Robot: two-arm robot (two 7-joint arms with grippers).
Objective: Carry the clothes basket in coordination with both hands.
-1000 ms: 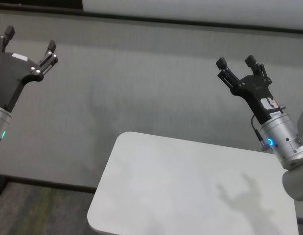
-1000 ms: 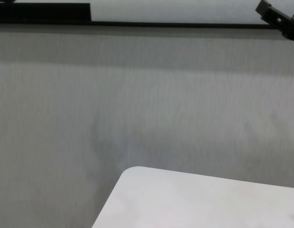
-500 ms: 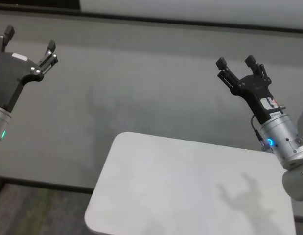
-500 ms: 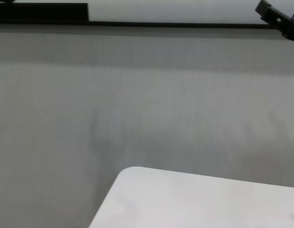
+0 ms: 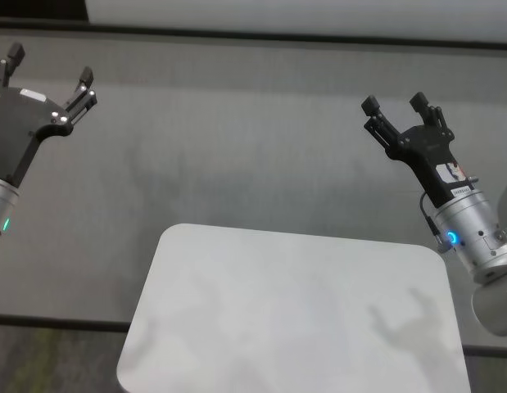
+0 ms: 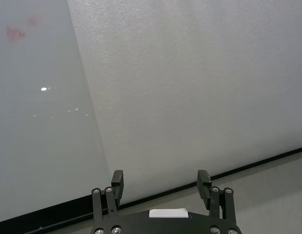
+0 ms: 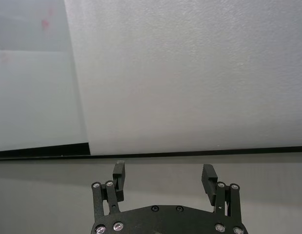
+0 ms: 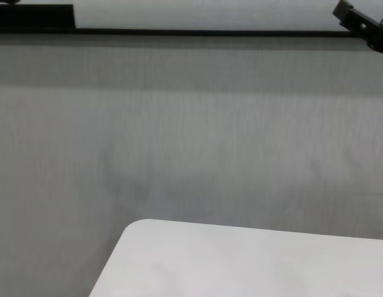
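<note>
No basket shows in any view. The left pincer [image 5: 50, 76] hangs raised beyond the surface's far left corner, its black slim fingers spread wide with nothing between them; the left wrist view shows the same gap, the left pincer [image 6: 162, 178] facing a pale, finely grained wall. The right pincer [image 5: 394, 103] hangs raised above the surface's far right corner, fingers also wide and holding nothing, with a small white label on its black body, the writing too small to read, and a blue light on the silver-grey wrist. The surface [image 5: 261, 311] is white, smooth and matt, with rounded corners, and carries only the arms' soft shadows. A grey wall [image 5: 237, 147] lies beyond it.
</note>
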